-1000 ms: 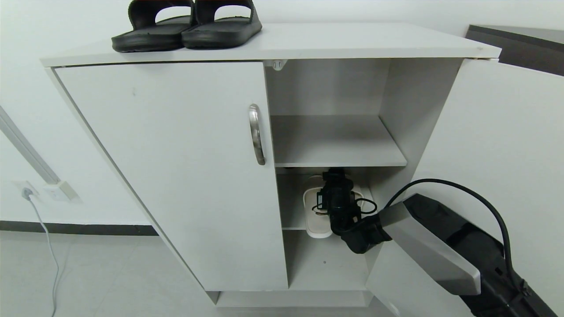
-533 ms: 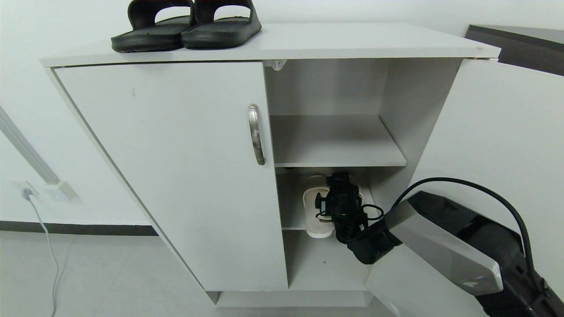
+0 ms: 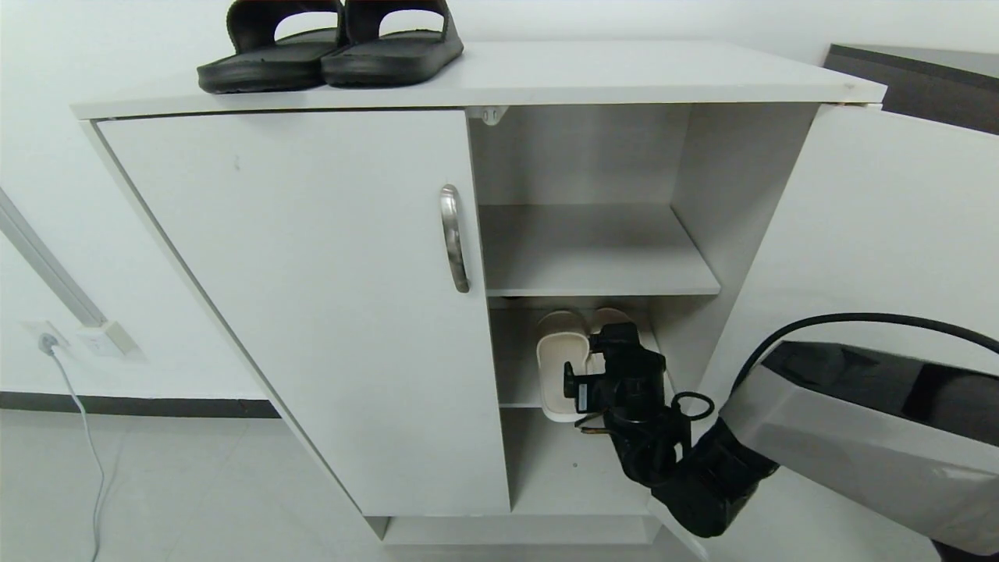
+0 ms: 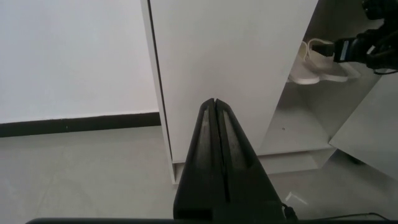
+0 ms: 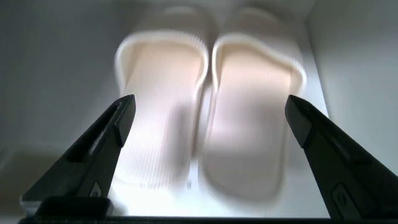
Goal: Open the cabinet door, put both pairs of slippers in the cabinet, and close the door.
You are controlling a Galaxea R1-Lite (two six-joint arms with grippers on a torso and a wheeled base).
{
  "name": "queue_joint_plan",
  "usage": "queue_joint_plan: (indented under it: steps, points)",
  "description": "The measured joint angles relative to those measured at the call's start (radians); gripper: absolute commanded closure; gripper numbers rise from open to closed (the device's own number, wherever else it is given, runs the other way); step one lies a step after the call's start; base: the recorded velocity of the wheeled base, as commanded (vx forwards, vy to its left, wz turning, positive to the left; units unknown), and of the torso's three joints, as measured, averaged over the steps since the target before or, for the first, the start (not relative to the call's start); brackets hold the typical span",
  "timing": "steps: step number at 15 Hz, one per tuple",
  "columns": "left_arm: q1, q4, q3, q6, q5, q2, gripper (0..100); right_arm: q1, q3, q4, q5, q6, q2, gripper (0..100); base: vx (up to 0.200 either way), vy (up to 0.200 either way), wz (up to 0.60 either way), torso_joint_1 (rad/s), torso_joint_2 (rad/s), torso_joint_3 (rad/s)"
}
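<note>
Overhead, from the head view, a white cabinet (image 3: 624,74) is seen with its left door (image 3: 312,297) shut and its right door (image 3: 882,226) swung wide open. A pair of black slippers (image 3: 332,47) is set side by side on the cabinet top, at its left end, with the heels near the front edge. Behind the open door, a bare upper shelf (image 3: 593,250) is visible. On the shelf below it lies a pair of cream slippers (image 3: 563,367), their near ends at the shelf's front edge. The right gripper (image 3: 607,361) is held just in front of that pair, at the mouth of the compartment.

From the left wrist view, the left gripper (image 4: 214,109) is shown low in front of the shut left door (image 4: 230,50), above the floor (image 4: 81,168). Its fingers are pressed together with nothing between them. The cream slippers (image 4: 314,65) and the right gripper (image 4: 360,46) are seen farther off, inside the open side.

From the right wrist view, the cream slippers (image 5: 161,106) are seen lying flat, touching along their inner sides. The right gripper (image 5: 210,106) is spread wide before them. Its fingers (image 5: 106,143) are apart from the slippers and nothing is held.
</note>
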Motion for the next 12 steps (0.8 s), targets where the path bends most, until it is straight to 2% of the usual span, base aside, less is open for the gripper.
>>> queue_joint_plan:
  steps: [5,9,12]
  points:
    - [0.000,0.000,0.000,0.002,0.000,0.000,100,0.081,0.250,-0.106,0.001,0.001,-0.142,0,0.000,0.000,0.00,0.000,0.00,0.000]
    - [-0.001,0.000,0.000,0.002,0.000,0.000,100,0.097,0.297,-0.116,0.001,0.003,-0.187,0,0.000,0.000,0.00,0.000,0.00,0.000]
    - [0.000,0.000,0.000,0.002,0.000,0.000,100,0.099,0.294,-0.118,0.001,0.003,-0.194,0,-0.200,0.000,0.00,0.005,0.00,-0.001]
